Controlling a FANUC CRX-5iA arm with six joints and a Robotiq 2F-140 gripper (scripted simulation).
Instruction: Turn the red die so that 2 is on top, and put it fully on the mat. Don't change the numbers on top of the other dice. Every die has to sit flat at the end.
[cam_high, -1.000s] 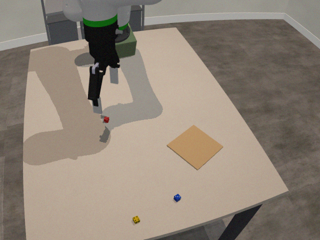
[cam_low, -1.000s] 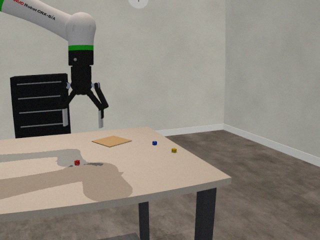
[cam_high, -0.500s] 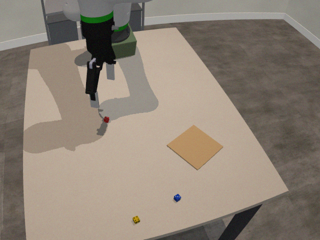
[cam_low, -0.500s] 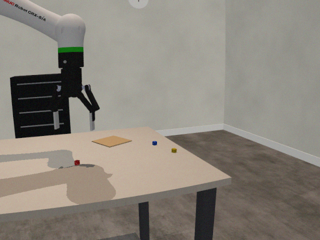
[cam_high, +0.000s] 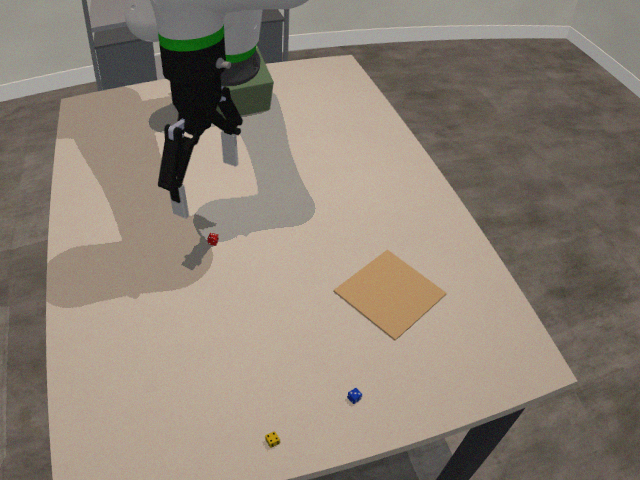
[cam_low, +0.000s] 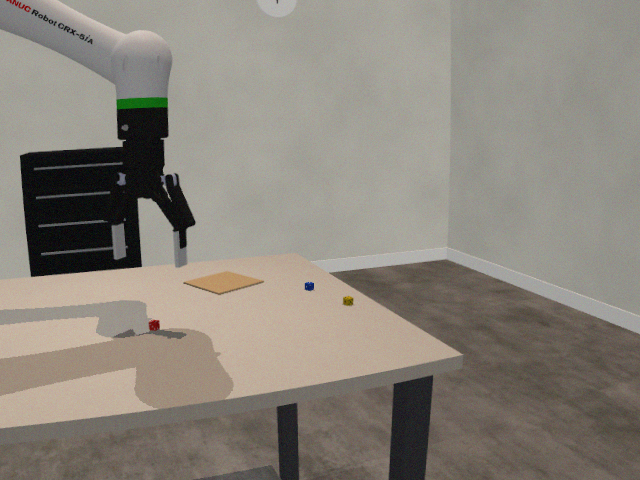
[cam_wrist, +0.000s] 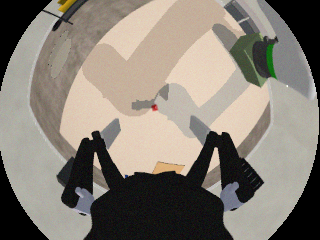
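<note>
The red die (cam_high: 212, 238) sits flat on the table, left of centre, in the arm's shadow; it also shows in the exterior view (cam_low: 153, 324) and as a small red dot in the wrist view (cam_wrist: 154, 107). Its top number is too small to read. The tan mat (cam_high: 389, 292) lies to its right, apart from it, and is also in the exterior view (cam_low: 223, 282). My gripper (cam_high: 204, 178) (cam_low: 149, 255) hangs high above the red die, pointing down, fingers wide open and empty.
A blue die (cam_high: 354, 395) and a yellow die (cam_high: 272, 439) sit near the table's front edge. A green base block (cam_high: 251, 87) stands at the table's far end. A dark cabinet (cam_low: 72, 206) is behind the table.
</note>
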